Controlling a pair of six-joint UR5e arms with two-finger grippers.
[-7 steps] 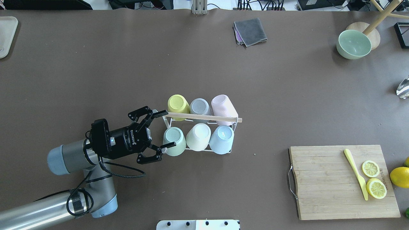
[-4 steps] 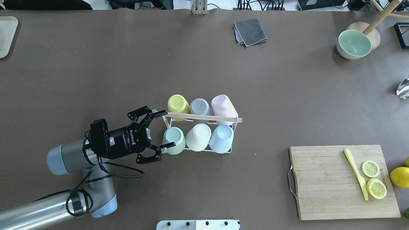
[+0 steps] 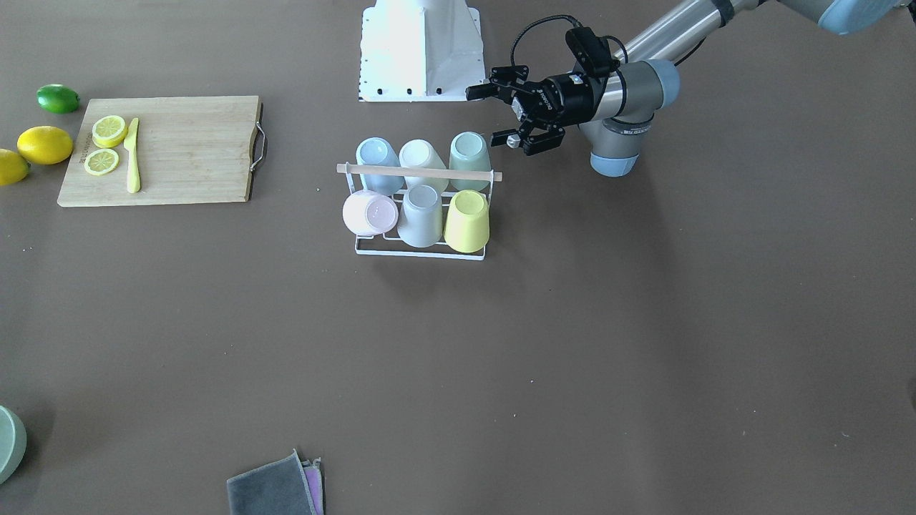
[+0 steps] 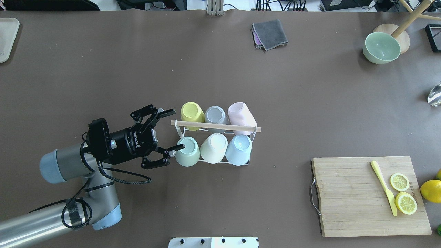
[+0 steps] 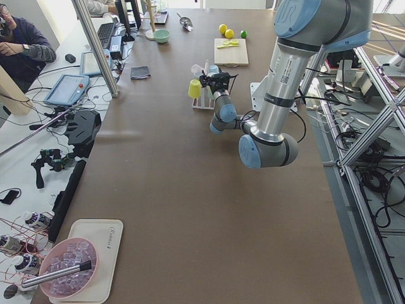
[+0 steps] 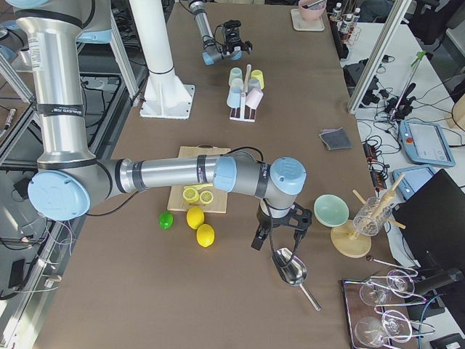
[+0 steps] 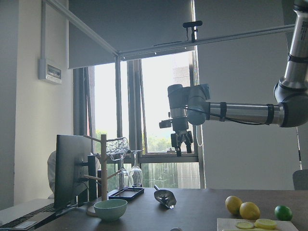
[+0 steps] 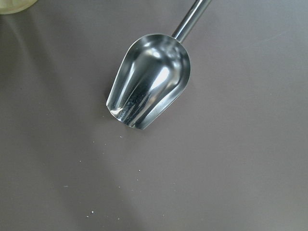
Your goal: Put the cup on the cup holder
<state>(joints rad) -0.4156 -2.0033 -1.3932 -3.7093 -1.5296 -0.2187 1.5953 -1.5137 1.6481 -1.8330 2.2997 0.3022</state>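
The white wire cup holder [image 4: 215, 126], with a wooden bar across its top, stands mid-table with a cup upside down on each of several prongs. The mint green cup [image 4: 187, 151] sits on the near-left prong, and cream, blue, yellow, grey and pink cups fill the other prongs. My left gripper [image 4: 177, 129] is open just left of the rack, holding nothing. Its near fingertip overlaps the green cup's edge from above. From the front the left gripper [image 3: 485, 114] is beside the green cup [image 3: 470, 151]. My right gripper [image 6: 278, 231] hangs over a metal scoop [image 8: 149, 82] far to the right; its jaws are unclear.
A cutting board [image 4: 344, 196] with lemon slices and a yellow knife lies right of the rack, with whole lemons past it. A grey cloth [image 4: 269, 33] and a green bowl [image 4: 381, 47] are at the far side. The white robot base [image 3: 418, 50] is in front of the rack.
My open left gripper has risen slightly, still beside the green cup. The cups and rack stay put.
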